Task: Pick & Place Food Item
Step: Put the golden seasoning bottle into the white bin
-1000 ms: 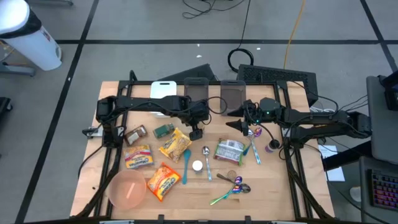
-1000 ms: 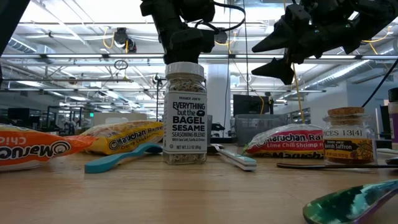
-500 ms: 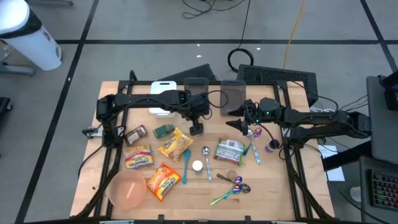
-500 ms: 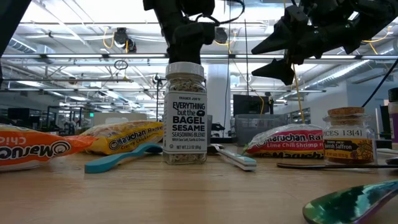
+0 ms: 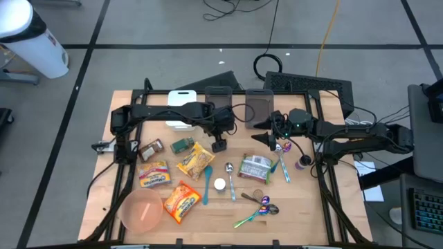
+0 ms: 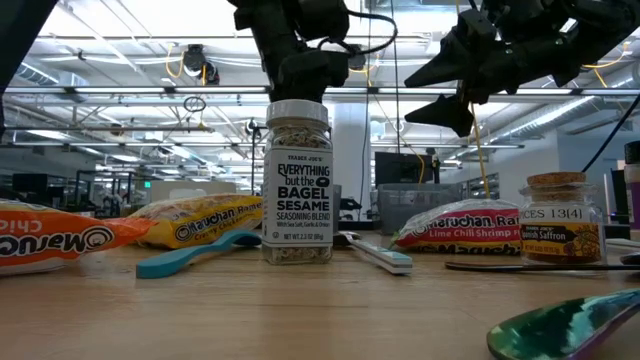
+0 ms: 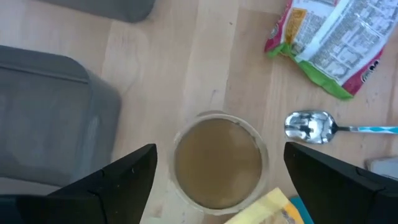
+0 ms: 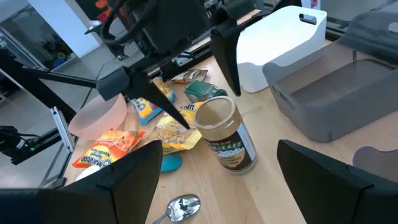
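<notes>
While it hangs over the table, left claw [image 7: 219, 152]: wide open, holding nothing, right above the brown-topped jar [image 8: 224, 134]
Brown-topped jar: upright near the table's [image 5: 304, 207] middle, at 11 o'clock from the spoon [image 5: 229, 168]
Right claw [image 5: 256, 133]: wide open, holding nothing, at 3 o'clock from the jar

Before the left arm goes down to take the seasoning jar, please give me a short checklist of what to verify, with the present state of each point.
1. Left gripper fingers open: ok.
2. Left gripper centred above the seasoning jar: ok, the lid sits between the fingers.
3. Jar upright: ok in the low view.
4. Noodle packet apart from the jar: cannot tell, its corner overlaps the lid's rim.
5. Right gripper out of the way: ok, open, hanging off to the side.
</notes>
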`<state>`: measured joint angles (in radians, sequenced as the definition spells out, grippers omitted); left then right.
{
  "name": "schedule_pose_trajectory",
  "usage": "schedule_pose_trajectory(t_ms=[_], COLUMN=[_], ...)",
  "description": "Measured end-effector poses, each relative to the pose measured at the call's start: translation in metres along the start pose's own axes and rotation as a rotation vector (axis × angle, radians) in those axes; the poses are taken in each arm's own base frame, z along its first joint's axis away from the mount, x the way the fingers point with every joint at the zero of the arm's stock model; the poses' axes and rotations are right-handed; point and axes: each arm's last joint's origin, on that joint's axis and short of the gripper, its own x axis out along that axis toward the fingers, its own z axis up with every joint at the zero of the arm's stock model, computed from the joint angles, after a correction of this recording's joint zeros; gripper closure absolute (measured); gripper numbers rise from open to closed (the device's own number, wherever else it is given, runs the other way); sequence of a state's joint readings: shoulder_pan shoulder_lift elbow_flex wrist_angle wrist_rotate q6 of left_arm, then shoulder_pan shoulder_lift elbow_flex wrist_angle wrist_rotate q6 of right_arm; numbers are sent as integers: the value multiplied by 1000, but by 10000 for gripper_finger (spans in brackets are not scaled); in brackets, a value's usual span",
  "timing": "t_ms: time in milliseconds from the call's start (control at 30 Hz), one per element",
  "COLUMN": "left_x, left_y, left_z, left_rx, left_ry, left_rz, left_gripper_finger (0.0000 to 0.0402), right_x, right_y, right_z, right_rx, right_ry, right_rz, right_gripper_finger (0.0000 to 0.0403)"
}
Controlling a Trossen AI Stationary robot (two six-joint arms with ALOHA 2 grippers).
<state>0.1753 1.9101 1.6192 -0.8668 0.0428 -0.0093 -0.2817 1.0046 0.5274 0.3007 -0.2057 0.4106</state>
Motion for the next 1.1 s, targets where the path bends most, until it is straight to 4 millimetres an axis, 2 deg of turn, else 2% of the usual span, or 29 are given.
schedule_pose_trajectory(t_ms=[467,1100], left_x=[26,35], left_y=[1,2], left_z=[-2,-2], left_rx=[-1,-41], left_ry=[69,76], left_rz=[-11,11], left_gripper_finger=[46,44], right_x=[0,0], right_y=[-1,-2], right_z=[-2,-2], right_rx=[4,-26], right_ry=[22,5], right_rz=[-10,-55], right_gripper_finger=[90,90])
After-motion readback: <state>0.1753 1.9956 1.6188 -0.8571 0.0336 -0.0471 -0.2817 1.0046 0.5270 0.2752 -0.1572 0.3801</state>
